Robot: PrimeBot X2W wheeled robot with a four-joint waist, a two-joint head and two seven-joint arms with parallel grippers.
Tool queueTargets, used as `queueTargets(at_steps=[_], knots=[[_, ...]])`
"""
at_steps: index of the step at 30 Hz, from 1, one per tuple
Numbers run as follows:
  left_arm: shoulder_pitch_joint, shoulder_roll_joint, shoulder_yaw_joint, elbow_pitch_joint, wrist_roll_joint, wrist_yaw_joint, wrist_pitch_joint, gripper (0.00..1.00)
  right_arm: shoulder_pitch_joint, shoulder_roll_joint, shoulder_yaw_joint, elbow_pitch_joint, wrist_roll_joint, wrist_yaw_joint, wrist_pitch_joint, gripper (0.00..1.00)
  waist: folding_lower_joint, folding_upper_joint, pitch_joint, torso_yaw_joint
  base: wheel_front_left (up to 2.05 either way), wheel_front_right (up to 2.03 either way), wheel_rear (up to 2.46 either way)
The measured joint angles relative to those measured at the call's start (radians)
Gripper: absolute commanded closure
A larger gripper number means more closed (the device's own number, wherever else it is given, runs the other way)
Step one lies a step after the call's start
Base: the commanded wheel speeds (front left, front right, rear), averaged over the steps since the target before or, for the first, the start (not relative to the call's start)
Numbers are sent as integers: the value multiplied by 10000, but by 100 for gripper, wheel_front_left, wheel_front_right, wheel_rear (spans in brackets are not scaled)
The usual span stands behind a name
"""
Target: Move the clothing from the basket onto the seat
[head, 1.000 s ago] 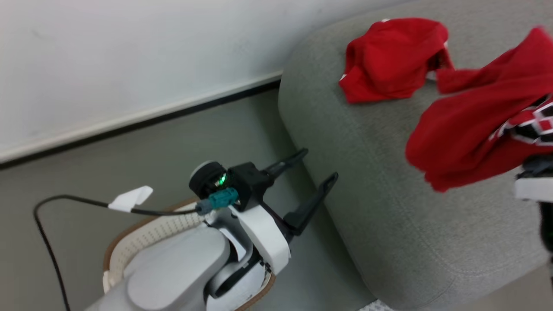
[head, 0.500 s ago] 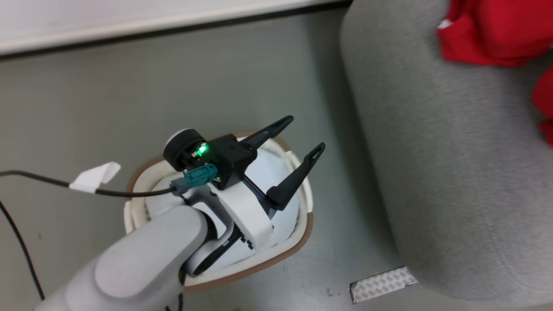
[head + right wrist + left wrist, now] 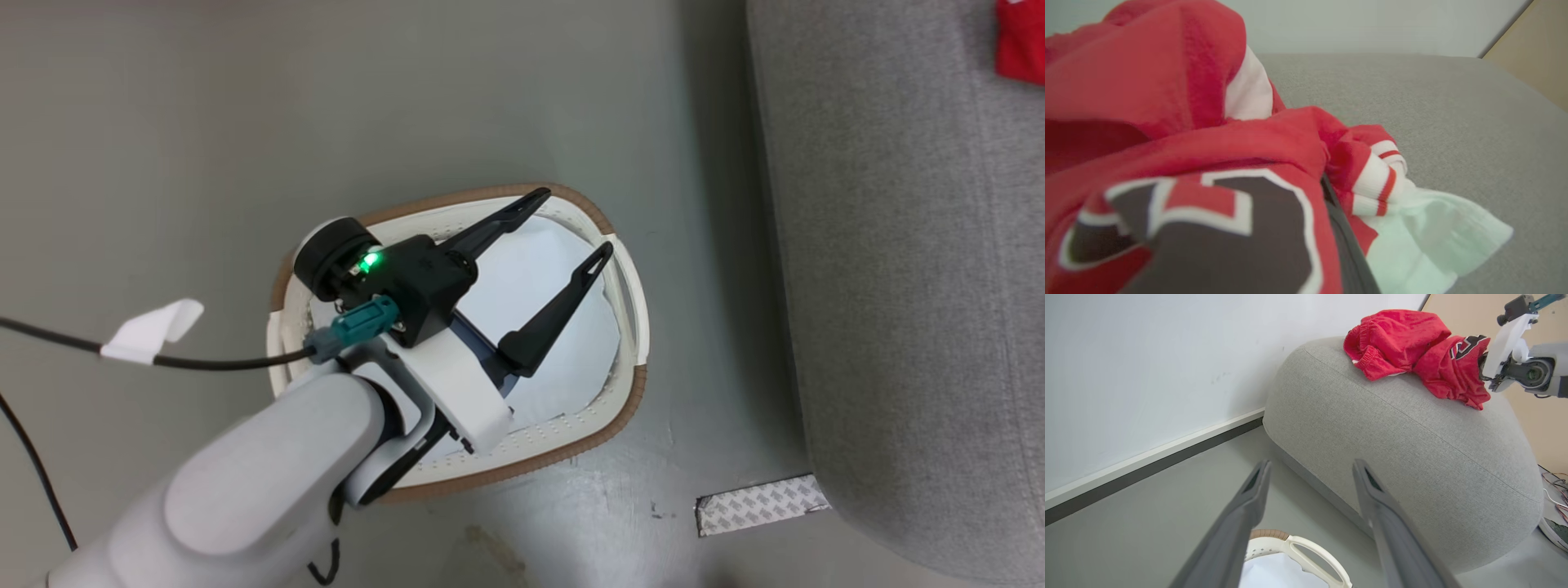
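Head view, far left of the seat [image 3: 898, 286]: black cable [image 3: 229, 362] with a white tape tag [image 3: 155, 328], plugged in at the left wrist. Next, left of the seat on grey floor [image 3: 408, 98]: basket [image 3: 490, 193], plain white sheet [image 3: 555, 327] lying inside. Over it, left gripper [image 3: 575, 220], fingers spread wide, nothing between them. Just off the seat's near corner: strip of patterned tape [image 3: 763, 504] on the floor. On the seat at top right: sliver of red clothing [image 3: 1020, 49], rest cropped.

From the left wrist, more of it: basket [image 3: 1294, 543] handle at bottom between the left gripper [image 3: 1311, 467] fingers, white wall [image 3: 1147, 375] and dark skirting [image 3: 1167, 462] behind the seat [image 3: 1392, 428], clothing [image 3: 1412, 347] heaped on top of the seat, two red bundles touching. At the pile's right side: right gripper [image 3: 1485, 366], up against the lettered garment, fingertips buried in cloth.

From the right wrist, close up: clothing [image 3: 1167, 102] bunched in front, black-and-white lettering nearest, striped cuff and pale fabric resting on the seat [image 3: 1453, 102]. One dark finger [image 3: 1345, 237] showing under the red fabric, the other covered. Cannot tell whether clamped or released.
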Motion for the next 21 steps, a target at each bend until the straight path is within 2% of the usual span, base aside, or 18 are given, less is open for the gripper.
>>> queueTargets(at_steps=[2,3,4,10,15,21], knots=[[6,-36,-15,102,-2,-12,-96,0,-252,-23,176,533,-199,0,374,55,0,0,-29,48,0,0,0],[8,-54,-13,146,-4,-12,-130,0,-313,-42,293,711,-249,0,541,36,-1,0,-80,59,0,0,0],[25,-84,-10,188,-23,-12,-190,0,-380,-50,370,832,-255,0,637,0,-1,-1,-146,67,0,0,0],[406,-169,35,629,-318,-12,-594,0,-534,-56,1014,1271,-433,0,1300,0,-1,0,-765,52,0,0,0],[891,-324,88,999,-604,67,-943,0,-173,-6,1883,878,12,0,2010,0,-1,-1,-1614,-9,0,0,0],[1686,-495,205,1373,-1135,167,-1352,0,891,-696,2792,56,704,0,3478,0,-2,0,-2848,-107,0,0,0]])
